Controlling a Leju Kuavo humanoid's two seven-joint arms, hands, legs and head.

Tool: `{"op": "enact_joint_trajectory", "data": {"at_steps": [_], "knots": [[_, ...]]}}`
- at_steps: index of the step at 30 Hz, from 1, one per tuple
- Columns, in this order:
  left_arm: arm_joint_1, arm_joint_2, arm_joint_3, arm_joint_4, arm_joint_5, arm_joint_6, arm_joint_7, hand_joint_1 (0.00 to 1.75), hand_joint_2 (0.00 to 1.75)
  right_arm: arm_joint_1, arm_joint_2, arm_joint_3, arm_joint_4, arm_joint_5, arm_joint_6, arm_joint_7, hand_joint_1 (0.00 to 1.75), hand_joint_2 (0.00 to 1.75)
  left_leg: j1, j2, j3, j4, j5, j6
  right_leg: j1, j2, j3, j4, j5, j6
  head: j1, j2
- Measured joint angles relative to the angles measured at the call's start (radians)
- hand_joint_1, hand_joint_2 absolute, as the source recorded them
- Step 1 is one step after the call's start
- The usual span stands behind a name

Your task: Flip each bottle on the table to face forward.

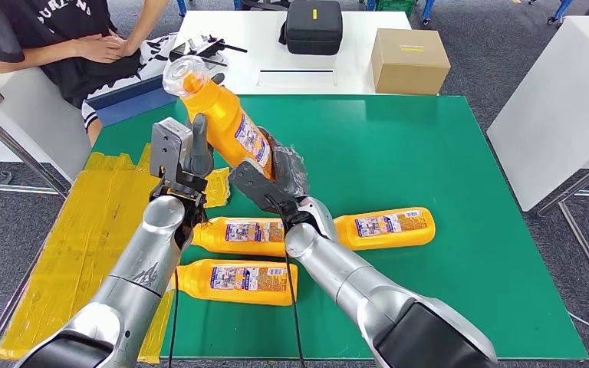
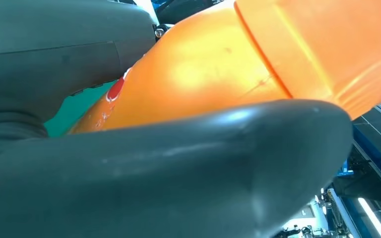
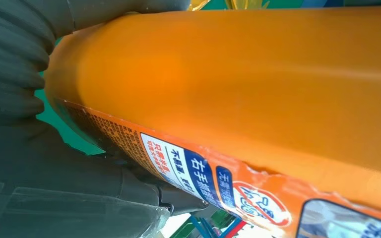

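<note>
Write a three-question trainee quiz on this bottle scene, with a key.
1. True or false: the lifted bottle is held by both the left hand and the right hand.
2. How many bottles lie flat on the green mat? A) two B) three C) five
3. Fill in: behind the mat, a cardboard ___ sits on the white table.

Key: 1 false; 2 B; 3 box.

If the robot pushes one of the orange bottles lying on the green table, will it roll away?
Probably a bit: the lying bottle looks rounded and smooth, so a sideways nudge may roll it. It seems stiff plastic, unlikely to squash. The glossy held bottle could slip, as only the right hand grips it.
</note>
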Motion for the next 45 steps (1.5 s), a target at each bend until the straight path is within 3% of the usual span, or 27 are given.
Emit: {"op": "enact_joint_trajectory", "data": {"at_steps": [6, 10, 34, 36, 38, 40, 42, 45], "knots": [[0.0, 0.0, 0.0, 0.004, 0.006, 0.001, 0.001, 0.0, 0.0, 0.0, 0.0, 0.009, 0.0, 0.003, -0.002, 0.011, 1.75, 1.75, 0.0, 0.0, 0.0, 0.0, 0.0, 0.0, 0.0, 0.0, 0.0, 0.0, 0.0, 0.0, 0.0, 0.0], [-0.004, 0.0, 0.004, 0.017, 0.02, -0.01, 0.002, 0.0, 1.75, 0.0, 0.0, 0.016, 0.001, -0.004, 0.013, 0.014, 1.75, 1.75, 0.0, 0.0, 0.0, 0.0, 0.0, 0.0, 0.0, 0.0, 0.0, 0.0, 0.0, 0.0, 0.0, 0.0], [-0.024, 0.0, 0.022, 0.12, 0.016, -0.037, -0.045, 0.02, 1.75, -0.012, 0.0, 0.023, 0.006, -0.066, 0.076, -0.041, 1.75, 1.75, 0.0, 0.0, 0.0, 0.0, 0.0, 0.0, 0.0, 0.0, 0.0, 0.0, 0.0, 0.0, 0.0, 0.0], [-0.024, 0.0, 0.023, 0.123, 0.016, -0.037, -0.045, 0.74, 1.75, -0.012, 0.0, 0.023, 0.006, -0.066, 0.081, -0.039, 1.75, 1.75, 0.0, 0.0, 0.0, 0.0, 0.0, 0.0, 0.0, 0.0, 0.0, 0.0, 0.0, 0.0, 0.0, 0.0], [-0.025, 0.0, 0.023, 0.127, 0.018, -0.036, -0.047, 1.59, 1.75, -0.012, 0.0, 0.024, 0.006, -0.066, 0.082, -0.036, 1.75, 1.75, 0.0, 0.0, 0.0, 0.0, 0.0, 0.0, 0.0, 0.0, 0.0, 0.0, 0.0, 0.0, 0.0, 0.0], [-0.025, 0.0, 0.024, 0.13, 0.023, -0.035, -0.048, 1.74, 1.75, -0.012, 0.0, 0.026, 0.006, -0.066, 0.083, -0.03, 1.75, 1.75, 0.0, 0.0, 0.0, 0.0, 0.0, 0.0, 0.0, 0.0, 0.0, 0.0, 0.0, 0.0, 0.0, 0.0], [-0.024, 0.0, 0.026, 0.132, 0.03, -0.032, -0.05, 1.75, 1.75, -0.012, 0.0, 0.031, 0.006, -0.067, 0.083, -0.024, 1.75, 1.75, 0.0, 0.0, 0.0, 0.0, 0.0, 0.0, 0.0, 0.0, 0.0, 0.0, 0.0, 0.0, 0.0, 0.0], [-0.024, 0.0, 0.031, 0.133, 0.042, -0.026, -0.054, 1.58, 1.75, -0.014, 0.0, 0.036, 0.006, -0.069, 0.083, -0.018, 1.75, 1.75, 0.0, 0.0, 0.0, 0.0, 0.0, 0.0, 0.0, 0.0, 0.0, 0.0, 0.0, 0.0, 0.0, 0.0]]}}
